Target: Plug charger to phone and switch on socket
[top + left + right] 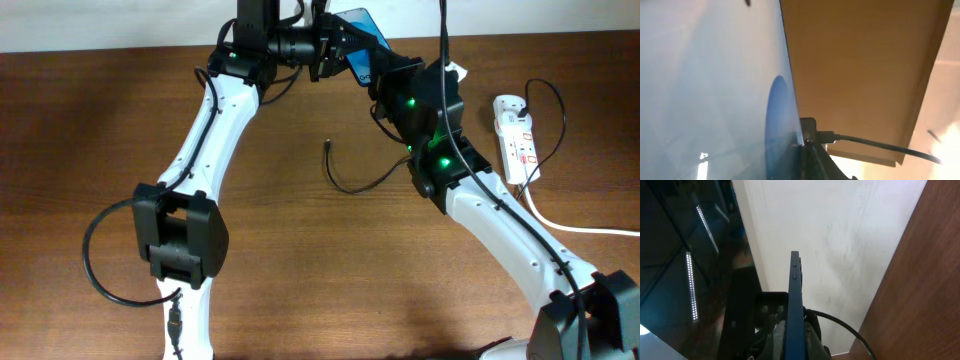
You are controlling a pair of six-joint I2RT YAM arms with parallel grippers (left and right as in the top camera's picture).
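Observation:
The phone (pixel 358 35), blue screen lit, is held up off the table at the back middle, between both grippers. My left gripper (pixel 335 52) is closed on its side. In the left wrist view the screen (pixel 715 90) fills the left half, with one dark finger (pixel 815 162) against its edge. My right gripper (pixel 383 85) is shut on its lower end. The right wrist view shows the phone edge-on (pixel 795 290) between the pads (pixel 795 342). The charger (pixel 360 187) lies loose on the table, its plug tip (pixel 328 146) free. The socket (pixel 517 135) lies at the right.
The socket's thick white cord (pixel 575 227) runs off to the right edge. A black robot cable loops at the left arm's base (pixel 92 262). Another black cable shows beside the phone in both wrist views (pixel 875 145) (pixel 840 325). A white wall stands behind the table.

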